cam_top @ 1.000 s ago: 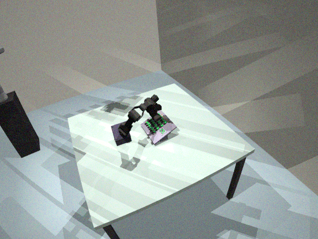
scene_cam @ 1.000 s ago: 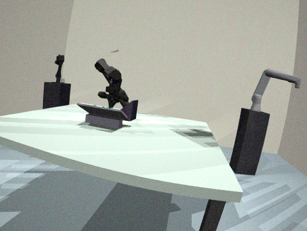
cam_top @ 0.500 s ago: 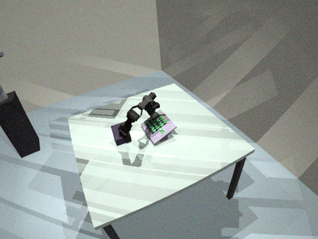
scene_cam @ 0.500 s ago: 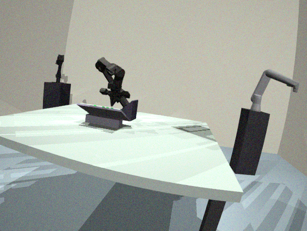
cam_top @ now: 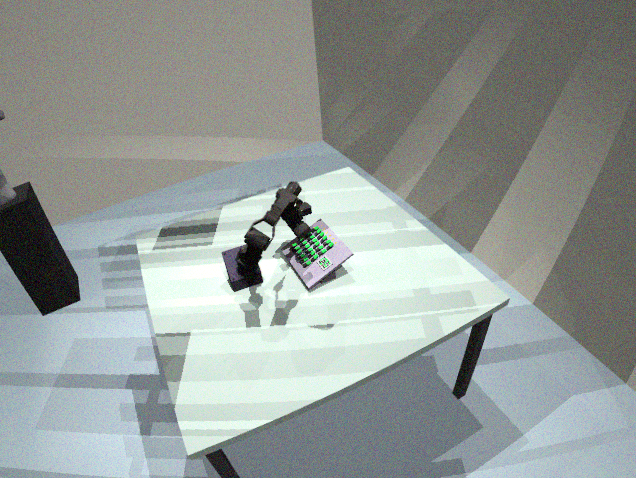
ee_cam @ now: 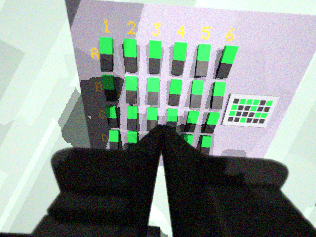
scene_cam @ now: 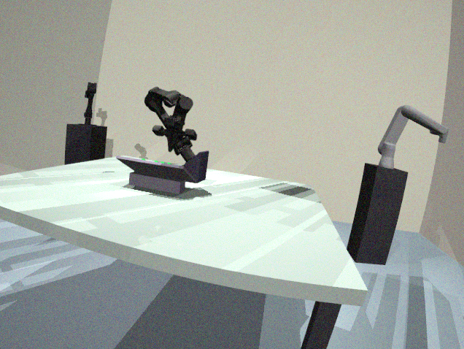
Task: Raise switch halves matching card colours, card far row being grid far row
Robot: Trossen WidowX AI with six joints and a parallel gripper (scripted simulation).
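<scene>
Switches (ee_cam: 155, 86): green-and-dark-grey rockers in six numbered columns and lettered rows on a tilted lilac panel (cam_top: 319, 253); the nearest rows are partly hidden behind the pincer in the wrist view.
Card (ee_cam: 251, 110): small white card with green and dark squares, lying on the panel just beside the grid, next to the column marked 6.
Panel place: near the middle of the worktop, towards its far edge in the top view; it rests on a darker block (scene_cam: 157, 182) and slopes up from it.
Pincer (ee_cam: 162, 133): clenched, fingers pressed together with nothing between them; its tip hangs over the lower rows around columns 3 and 4. Whether it touches a switch I cannot tell.
Arm (cam_top: 267, 226): dark, bent over the panel from a dark base plate (cam_top: 241, 268) just beside the panel.
Worktop (cam_top: 359, 328): pale green-white, streaked with bands of light and shadow, on dark legs.
Room: beige walls, blue-grey floor; two dark pedestals stand off the worktop, one carrying a grey bent mount (scene_cam: 410, 127), one a small dark mount (scene_cam: 90, 103).
</scene>
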